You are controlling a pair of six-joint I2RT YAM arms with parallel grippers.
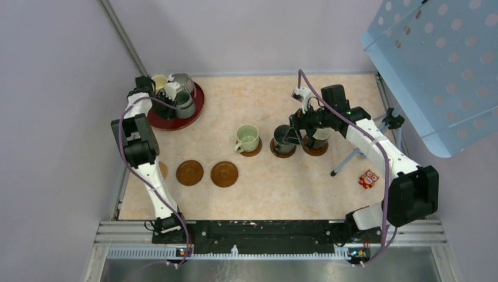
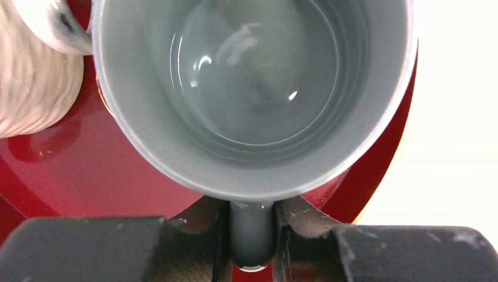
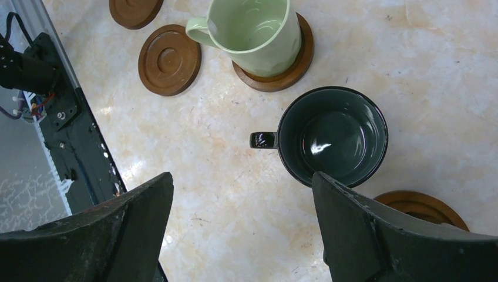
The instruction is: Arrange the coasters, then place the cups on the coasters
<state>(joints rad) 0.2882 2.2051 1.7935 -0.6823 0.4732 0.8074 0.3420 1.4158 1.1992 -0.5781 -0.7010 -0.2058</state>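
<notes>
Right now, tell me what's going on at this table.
The left gripper is shut on the handle of a grey-green ceramic mug standing on the dark red round tray, beside a ribbed pale mug. The right gripper hangs open above a dark green mug, next to a pale green mug sitting on a round brown wooden coaster. Two bare brown coasters lie nearer the left arm.

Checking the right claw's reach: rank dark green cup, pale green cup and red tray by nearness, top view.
From the right claw:
1. dark green cup, just left of it.
2. pale green cup, farther left.
3. red tray, far-left corner.
</notes>
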